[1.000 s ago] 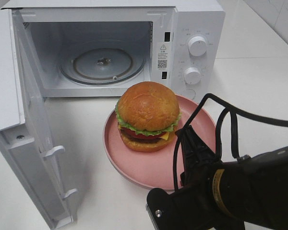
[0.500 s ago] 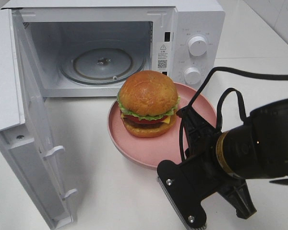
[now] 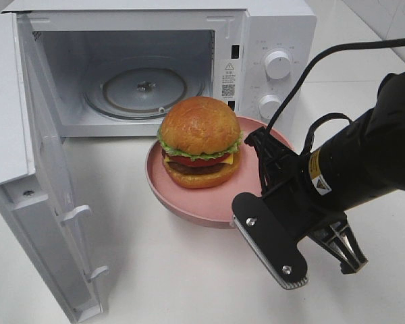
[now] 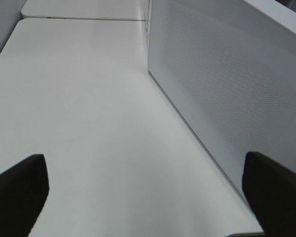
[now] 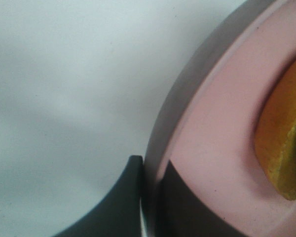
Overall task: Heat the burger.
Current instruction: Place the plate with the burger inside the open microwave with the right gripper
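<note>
Pink is the colour of the round plate (image 3: 186,202) that carries the burger (image 3: 200,142). The burger sits on the middle of the plate, just in front of the open mouth of the white microwave (image 3: 277,34). It stands upright, with the shiny brown bun top up and the bottom bun flat on the plate. Its layers stack straight up and down. It is round, so no side is longer than another. The green lettuce, red tomato and yellow cheese show on the side facing away from the microwave. The microwave door (image 3: 27,142) is swung wide open on the left, and the round glass tray (image 3: 143,89) inside is bare. The right hand (image 5: 150,192) is closed tight on the near right edge of the plate, with the rim pinched between its black fingers. I cannot tell if the plate touches the white worktop (image 3: 155,283). The left hand (image 4: 148,197) is wide open and holds nothing. It is over the worktop, near the outside wall of the microwave.
</note>
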Robot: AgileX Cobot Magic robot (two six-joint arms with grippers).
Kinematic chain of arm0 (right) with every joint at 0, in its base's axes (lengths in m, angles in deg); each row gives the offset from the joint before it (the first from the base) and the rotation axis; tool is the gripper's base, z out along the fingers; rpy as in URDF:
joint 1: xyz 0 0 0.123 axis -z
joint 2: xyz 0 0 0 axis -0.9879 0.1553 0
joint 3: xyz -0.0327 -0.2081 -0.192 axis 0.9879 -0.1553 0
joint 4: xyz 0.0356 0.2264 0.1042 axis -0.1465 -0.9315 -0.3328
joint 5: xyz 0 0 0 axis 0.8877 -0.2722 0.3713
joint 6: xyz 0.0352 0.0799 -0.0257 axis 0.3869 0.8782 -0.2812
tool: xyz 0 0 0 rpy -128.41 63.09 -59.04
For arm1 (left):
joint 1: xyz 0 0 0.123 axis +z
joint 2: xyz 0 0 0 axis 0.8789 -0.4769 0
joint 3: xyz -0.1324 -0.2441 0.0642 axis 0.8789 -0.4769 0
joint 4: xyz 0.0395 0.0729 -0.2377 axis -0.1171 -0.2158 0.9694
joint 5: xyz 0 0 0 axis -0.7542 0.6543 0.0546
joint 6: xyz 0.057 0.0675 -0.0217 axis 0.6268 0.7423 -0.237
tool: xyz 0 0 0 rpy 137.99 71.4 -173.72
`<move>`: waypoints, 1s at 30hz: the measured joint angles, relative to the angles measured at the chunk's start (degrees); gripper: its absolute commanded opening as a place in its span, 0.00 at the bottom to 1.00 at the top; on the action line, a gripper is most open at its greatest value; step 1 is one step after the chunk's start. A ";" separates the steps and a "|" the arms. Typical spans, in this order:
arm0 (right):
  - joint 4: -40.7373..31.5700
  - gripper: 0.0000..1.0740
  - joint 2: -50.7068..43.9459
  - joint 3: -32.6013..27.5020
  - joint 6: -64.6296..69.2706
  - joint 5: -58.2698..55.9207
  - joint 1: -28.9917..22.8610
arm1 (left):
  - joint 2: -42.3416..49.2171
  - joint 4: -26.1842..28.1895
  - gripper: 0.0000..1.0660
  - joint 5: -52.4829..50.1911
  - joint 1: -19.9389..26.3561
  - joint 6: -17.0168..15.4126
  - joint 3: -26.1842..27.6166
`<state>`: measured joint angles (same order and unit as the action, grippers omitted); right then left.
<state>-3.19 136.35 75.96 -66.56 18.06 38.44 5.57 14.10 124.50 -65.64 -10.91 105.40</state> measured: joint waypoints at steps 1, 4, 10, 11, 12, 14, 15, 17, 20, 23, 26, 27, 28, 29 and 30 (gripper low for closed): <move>-1.72 0.00 0.00 0.17 -2.23 0.74 0.52 | 0.00 0.00 0.94 0.00 0.00 0.00 0.00; -7.85 0.00 0.00 0.34 -9.11 3.21 2.01 | 0.00 0.00 0.94 0.00 0.00 0.00 0.00; -8.25 0.00 0.00 0.34 -11.34 4.47 2.23 | 0.00 0.00 0.94 0.00 0.00 0.00 0.00; -8.08 0.00 0.00 0.34 -11.29 4.53 2.23 | 0.00 0.00 0.94 0.00 0.00 0.00 0.00; -8.08 0.00 0.00 0.34 -11.29 4.53 2.23 | 0.00 0.00 0.94 0.00 0.00 0.00 0.00; -6.07 0.00 0.23 0.34 -10.26 4.76 2.23 | 0.00 0.00 0.94 0.00 0.00 0.00 0.00; -6.07 0.00 0.23 0.34 -10.26 4.76 2.23 | 0.00 0.00 0.94 0.00 0.00 0.00 0.00; -5.39 0.00 0.34 0.34 -9.63 4.93 2.23 | 0.00 0.00 0.94 0.00 0.00 0.00 0.00; -3.78 0.00 1.78 0.40 -7.91 6.82 2.23 | 0.00 0.00 0.94 0.00 0.00 0.00 0.00; -3.67 0.00 3.09 0.52 -7.56 7.73 2.23 | 0.00 0.00 0.94 0.00 0.00 0.00 0.00; -3.67 0.00 4.41 0.52 -7.56 8.71 2.23 | 0.00 0.00 0.94 0.00 0.00 0.00 0.00; -3.67 0.00 5.27 0.97 -7.56 8.82 2.23 | 0.00 0.00 0.94 0.00 0.00 0.00 0.00; -3.67 0.00 5.27 0.97 -7.56 8.82 2.23 | 0.00 0.00 0.94 0.00 0.00 0.00 0.00; -3.67 0.00 5.67 1.43 -7.56 8.82 2.23 | 0.00 0.00 0.94 0.00 0.00 0.00 0.00; -3.67 0.00 5.67 1.43 -7.56 8.82 2.23 | 0.00 0.00 0.94 0.00 0.00 0.00 0.00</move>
<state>-6.86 142.02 77.39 -74.12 26.89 40.67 5.57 14.10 124.50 -65.64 -10.91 105.40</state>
